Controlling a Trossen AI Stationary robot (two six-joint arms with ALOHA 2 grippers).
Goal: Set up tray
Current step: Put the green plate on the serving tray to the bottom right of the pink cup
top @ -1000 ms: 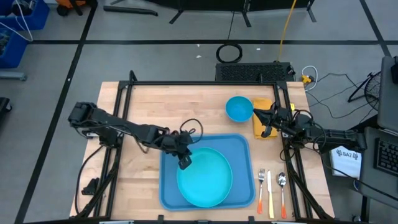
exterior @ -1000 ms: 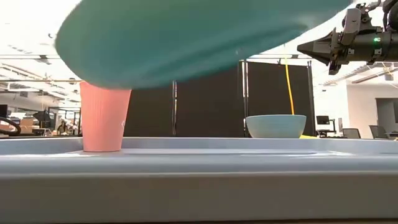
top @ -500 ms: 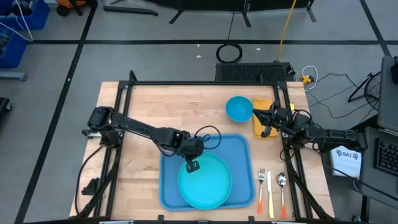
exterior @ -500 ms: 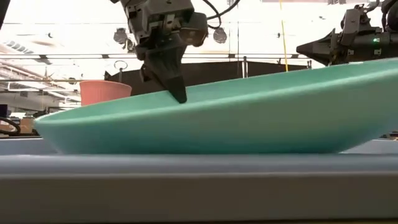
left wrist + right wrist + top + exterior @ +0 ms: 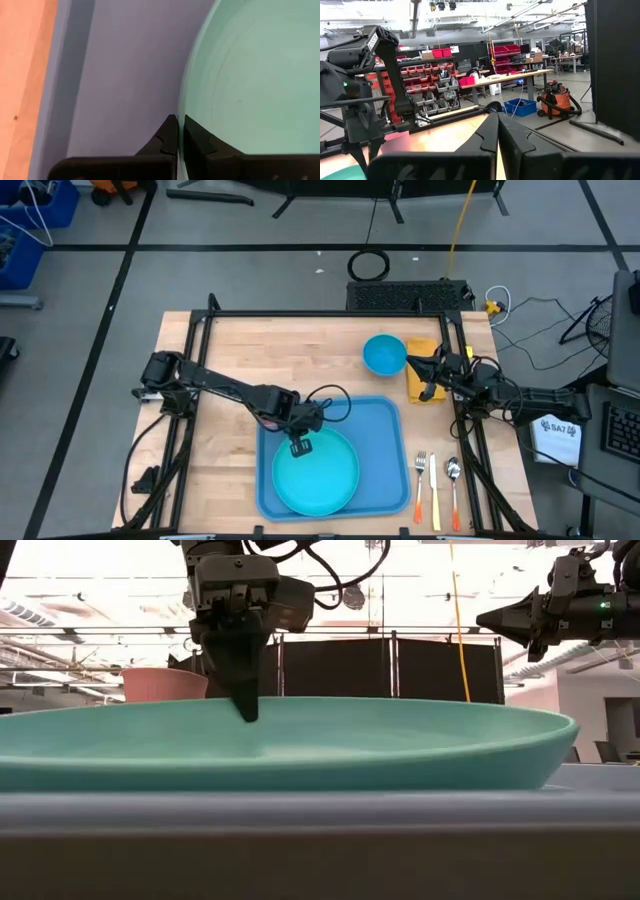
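The medium-blue tray lies at the table's near middle. The round turquoise plate sits tilted in its left part; in the low view the plate shows behind the tray's near rim. My left gripper is shut on the plate's far rim. My right gripper hovers shut above the yellow-orange napkin at the table's right side, touching nothing; the low view shows it held high. My left gripper pinches the plate's rim on its far-left side between the two fingertips, one finger inside the rim and one outside. The fingers come from above, pointing down. The plate sits tilted, its underside hidden behind the tray's rim.
A blue bowl stands on the table beyond the tray, next to the napkin. A fork, knife and spoon lie right of the tray near the table's near edge. A pink cup shows behind the plate in the low view.
The plate, held high and steeply tilted a second ago, has come down into the tray and partly levelled out, ending a little farther toward the tray's left. My left gripper went down with it, keeping hold of the rim. My right arm kept still.
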